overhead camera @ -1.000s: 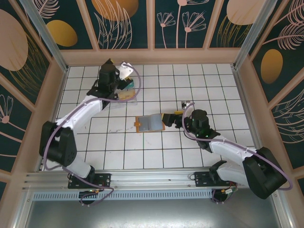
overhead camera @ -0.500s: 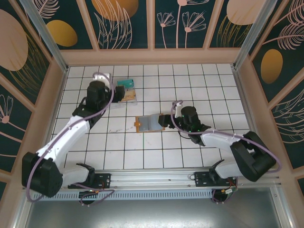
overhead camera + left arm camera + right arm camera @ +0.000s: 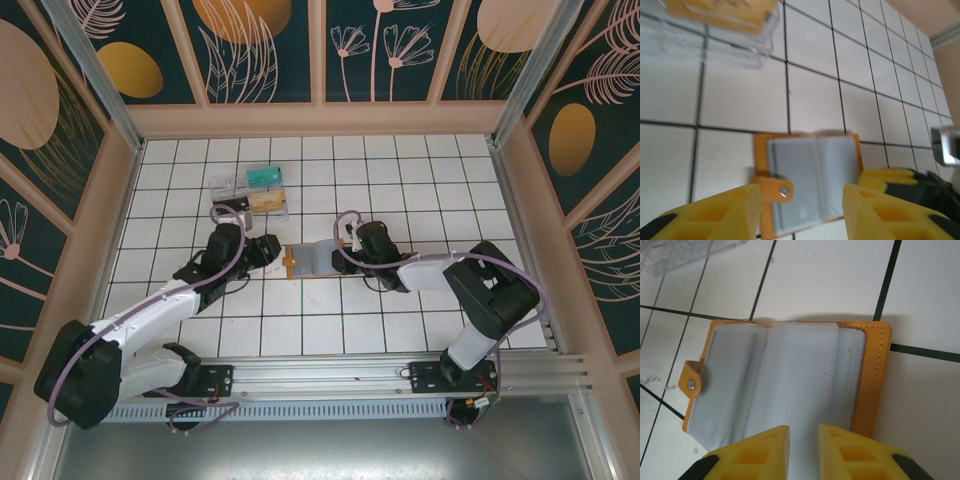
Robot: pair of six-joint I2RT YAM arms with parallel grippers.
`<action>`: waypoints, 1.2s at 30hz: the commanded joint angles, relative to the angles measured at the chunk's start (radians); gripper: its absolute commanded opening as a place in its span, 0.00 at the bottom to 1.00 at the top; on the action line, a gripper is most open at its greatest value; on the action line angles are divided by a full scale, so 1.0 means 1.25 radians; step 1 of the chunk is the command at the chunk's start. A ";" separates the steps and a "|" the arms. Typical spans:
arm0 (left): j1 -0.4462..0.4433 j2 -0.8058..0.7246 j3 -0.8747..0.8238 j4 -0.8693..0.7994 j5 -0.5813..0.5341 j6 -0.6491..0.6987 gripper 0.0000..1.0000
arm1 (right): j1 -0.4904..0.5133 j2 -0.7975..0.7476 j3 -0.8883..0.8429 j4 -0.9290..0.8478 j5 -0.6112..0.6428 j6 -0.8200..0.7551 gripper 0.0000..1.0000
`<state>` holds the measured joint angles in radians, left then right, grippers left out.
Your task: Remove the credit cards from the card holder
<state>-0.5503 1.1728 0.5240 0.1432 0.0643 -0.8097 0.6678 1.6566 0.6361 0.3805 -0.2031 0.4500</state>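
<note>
Direction first: the card holder (image 3: 313, 262) lies spread open on the tiled surface (image 3: 400, 180), directly between my two pincers, with its long axis running left to right across the tiles.

My right pincer (image 3: 350, 247) is at the holder's right end. In the right wrist view, the right pincer (image 3: 802, 440) sits over the near edge of the card holder (image 3: 790, 375). The jaws stand almost together, with only a thin gap, and pale blue-grey sleeve shows through it. I cannot tell whether they are pinching a leaf or merely hanging above it.

My left pincer (image 3: 268, 249) is just beside the opposite end, where the snap tab (image 3: 692, 381) sticks out. In the left wrist view, the left pincer (image 3: 800, 200) is spread, grips nothing, and frames the card holder (image 3: 807, 182) straight ahead, with the snap tab (image 3: 774, 186) near my left finger.

I judge the right arm to be the nearer one, already over the sleeves, while the left is placed to pin the tab end. No card edge shows clear of the sleeves from here. The clear tray (image 3: 250, 190), holding teal and tan pieces, sits farther back, apart from the holder.
</note>
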 commanded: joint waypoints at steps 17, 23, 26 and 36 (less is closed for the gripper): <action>-0.098 0.288 0.053 0.181 0.050 -0.076 0.32 | 0.014 -0.003 0.010 -0.037 0.033 0.006 0.19; -0.099 0.313 0.057 0.157 0.039 -0.080 0.32 | 0.014 0.000 0.013 -0.041 0.031 0.005 0.19; -0.100 0.317 0.057 0.147 0.031 -0.081 0.32 | 0.014 0.000 0.013 -0.040 0.030 0.005 0.19; -0.099 0.333 0.066 0.107 0.014 -0.079 0.30 | 0.014 -0.040 -0.006 -0.039 0.061 0.009 0.19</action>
<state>-0.6689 1.5826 0.5873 0.3130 0.1066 -0.9009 0.6762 1.6650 0.6487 0.3428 -0.1669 0.4511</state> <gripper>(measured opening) 0.305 0.191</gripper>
